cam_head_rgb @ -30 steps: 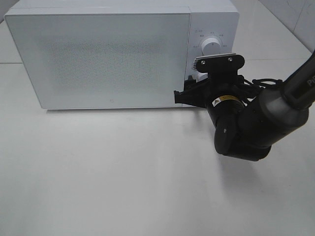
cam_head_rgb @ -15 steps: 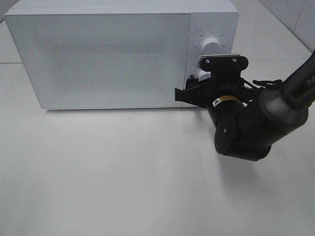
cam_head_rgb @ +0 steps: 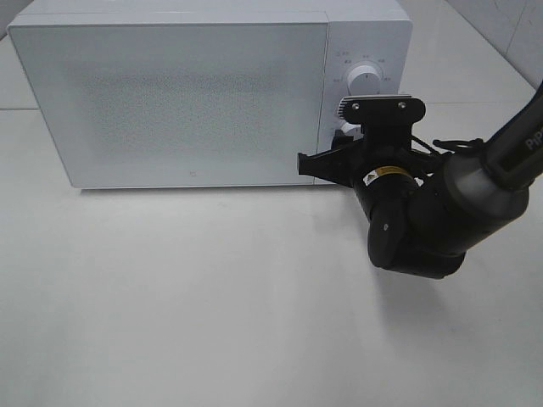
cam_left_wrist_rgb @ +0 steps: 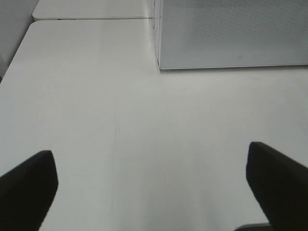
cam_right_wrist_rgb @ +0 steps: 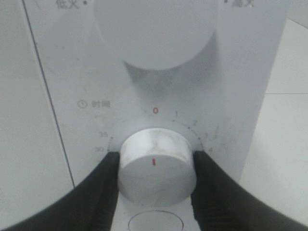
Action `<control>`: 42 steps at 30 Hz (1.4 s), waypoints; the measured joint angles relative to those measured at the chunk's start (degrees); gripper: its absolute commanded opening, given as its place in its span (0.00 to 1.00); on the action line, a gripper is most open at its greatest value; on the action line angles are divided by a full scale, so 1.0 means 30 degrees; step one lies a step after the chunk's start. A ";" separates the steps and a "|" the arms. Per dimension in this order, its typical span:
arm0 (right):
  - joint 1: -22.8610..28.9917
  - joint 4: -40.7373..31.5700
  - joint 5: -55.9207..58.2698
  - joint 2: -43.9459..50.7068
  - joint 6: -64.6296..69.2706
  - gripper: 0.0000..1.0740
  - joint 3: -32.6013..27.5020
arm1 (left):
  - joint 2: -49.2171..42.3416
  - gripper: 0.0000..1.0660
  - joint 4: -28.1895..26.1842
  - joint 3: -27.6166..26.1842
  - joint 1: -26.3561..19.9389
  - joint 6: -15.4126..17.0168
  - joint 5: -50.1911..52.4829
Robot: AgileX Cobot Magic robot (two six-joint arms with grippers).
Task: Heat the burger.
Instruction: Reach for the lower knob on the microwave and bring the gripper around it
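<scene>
Right claw (cam_right_wrist_rgb: 156, 159) clenches the timer knob (cam_right_wrist_rgb: 156, 168); ringing the knob beyond its fingertips: red 0, 1, 2, 30, 35, "时间". Left claw (cam_left_wrist_rgb: 150, 159) hangs released over the counter (cam_left_wrist_rgb: 96, 110).

Looks like a robot lab bench playing kitchen: one boxy white microwave oven (cam_head_rgb: 195, 93) with a round white timer knob (cam_right_wrist_rgb: 156, 166) on a plain white tabletop (cam_head_rgb: 170, 297), pale tiles (cam_head_rgb: 501, 30) upper right.

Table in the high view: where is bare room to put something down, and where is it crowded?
Bare: the wide table stretch in front of the microwave door, left of the right arm. Crowded: its front right corner, where the right gripper grips the timer knob.
</scene>
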State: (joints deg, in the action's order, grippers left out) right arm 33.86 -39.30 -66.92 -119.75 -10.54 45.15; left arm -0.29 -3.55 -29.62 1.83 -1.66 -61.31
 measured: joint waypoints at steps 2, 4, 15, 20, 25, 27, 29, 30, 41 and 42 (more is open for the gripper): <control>0.0000 0.0000 0.0000 0.0000 0.0000 0.08 0.0000 | 0.0000 0.94 0.0000 0.0000 0.0000 0.0000 0.0000; 0.0000 0.0057 0.0000 0.0000 -0.0019 0.08 0.0000 | 0.0000 0.94 0.0000 0.0000 0.0000 0.0000 0.0000; -0.0057 0.0573 0.0000 -0.0019 0.2368 0.08 0.0000 | 0.0000 0.94 0.0000 0.0000 0.0000 0.0000 0.0000; -0.0248 0.1509 0.0000 -0.0019 0.7200 0.08 -0.0153 | 0.0000 0.94 0.0000 0.0000 0.0000 0.0000 0.0000; -0.0344 0.2311 -0.0115 -0.0019 1.2529 0.09 -0.0286 | 0.0000 0.94 0.0000 0.0000 0.0000 0.0000 0.0000; -0.0382 0.2559 -0.0191 -0.0019 1.6329 0.09 -0.0325 | 0.0000 0.94 0.0000 0.0000 0.0000 0.0000 0.0000; -0.0382 0.2597 -0.0191 -0.0019 1.6998 0.09 -0.0325 | 0.0000 0.94 0.0000 0.0000 0.0000 0.0000 0.0000; -0.0382 0.2597 -0.0191 -0.0019 1.6998 0.09 -0.0325 | 0.0000 0.94 0.0000 0.0000 0.0000 0.0000 0.0000; -0.0344 0.2597 -0.0363 -0.0019 2.6528 0.09 -0.0325 | 0.0000 0.94 0.0000 0.0000 0.0000 0.0000 0.0000; -0.0286 0.2464 -0.0458 -0.0019 2.7999 0.09 -0.0325 | 0.0000 0.94 0.0000 0.0000 0.0000 0.0000 0.0000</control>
State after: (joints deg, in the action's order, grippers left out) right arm 33.00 -31.91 -68.30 -119.81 73.45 44.18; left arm -0.29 -3.55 -29.62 1.83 -1.66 -61.31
